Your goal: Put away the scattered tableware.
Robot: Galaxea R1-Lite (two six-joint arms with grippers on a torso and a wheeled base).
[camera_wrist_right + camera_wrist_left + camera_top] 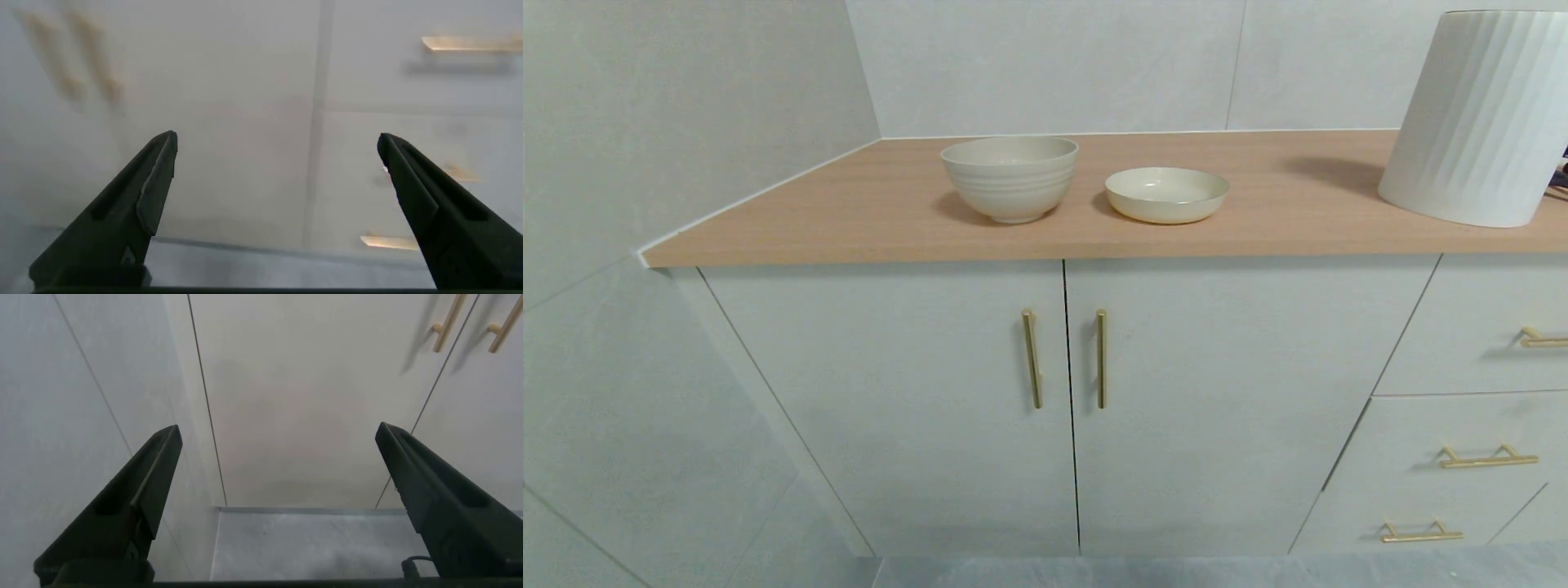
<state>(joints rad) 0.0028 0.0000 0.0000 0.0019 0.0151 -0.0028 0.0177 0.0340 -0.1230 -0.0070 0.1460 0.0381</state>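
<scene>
Your left gripper [278,502] and right gripper [278,208] both hang wide open, empty; bowl [1009,178] sits on the counter [849,220], dish [1166,194] at its 3 o'clock, so a clumsy reach could shove either off the edge

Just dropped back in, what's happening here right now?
Nothing is being handled yet. The ribbed bowl and the shallow dish sit side by side, apart, on the wooden countertop above the shut double-door cabinet. The left gripper and right gripper are low before the cabinet fronts, jaws open and empty.
</scene>
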